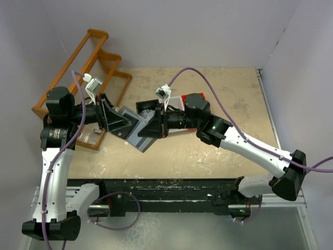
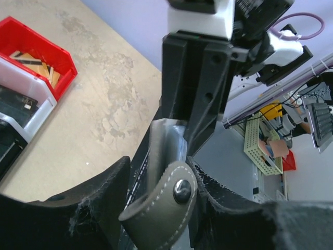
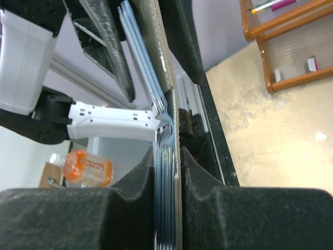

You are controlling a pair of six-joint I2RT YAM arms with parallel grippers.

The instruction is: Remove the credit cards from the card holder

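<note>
The card holder (image 1: 131, 129) hangs above the middle of the surface (image 1: 218, 166), between the two claws: the left claw (image 1: 115, 122) is at its left end and the right claw (image 1: 152, 127) at its right end. The credit cards (image 3: 164, 208) stand on edge between the right claw's pads (image 3: 130, 219), with a leaf of the holder against their right side. The holder's clasp tab (image 2: 164, 205) sits between the left claw's fingers (image 2: 93, 208). A rack (image 1: 83, 67) stands at the far left. Its lower shelf lies under the left arm. A bin (image 1: 179, 98) lies behind the right arm, touching a second bin (image 2: 31, 104).
</note>
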